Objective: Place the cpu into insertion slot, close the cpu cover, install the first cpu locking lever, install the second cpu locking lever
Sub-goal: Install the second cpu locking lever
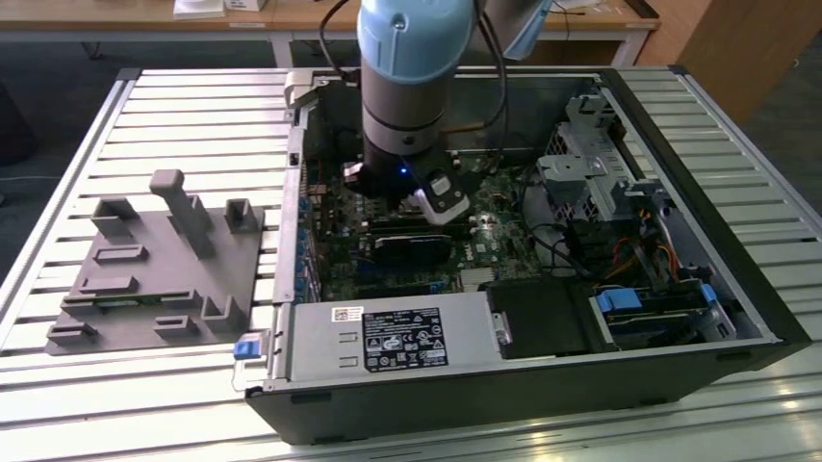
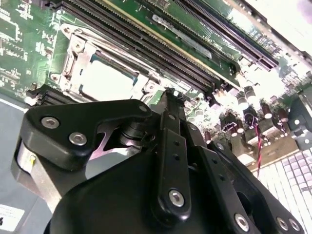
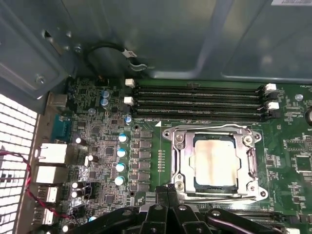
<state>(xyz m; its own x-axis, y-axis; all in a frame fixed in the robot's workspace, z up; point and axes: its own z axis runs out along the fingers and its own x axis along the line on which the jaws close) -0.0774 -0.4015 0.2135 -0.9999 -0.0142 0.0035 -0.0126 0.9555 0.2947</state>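
Observation:
The cpu [image 3: 216,163] lies flat in the insertion slot [image 3: 216,187], its dull silvery top showing through the window of the cpu cover [image 3: 181,156], which is folded down over it. In the second wrist view the cpu [image 2: 106,80] and the cover [image 2: 73,61] sit just past my fingertips. My gripper [image 3: 168,191] is shut with nothing visible between its fingers, its tip right at the socket's corner, where a thin metal lever [image 3: 222,198] runs along the edge. The exterior view shows the gripper [image 1: 430,204] low inside the open computer case.
Long black memory slots [image 3: 200,100] run beside the socket. Capacitors [image 3: 120,152] and rear ports [image 3: 51,153] stand on the board. The case wall [image 3: 161,39] rises behind. A black card [image 1: 411,248], drive bays [image 1: 591,173] and the power supply [image 1: 392,339] crowd the case. A grey fixture [image 1: 161,260] lies outside.

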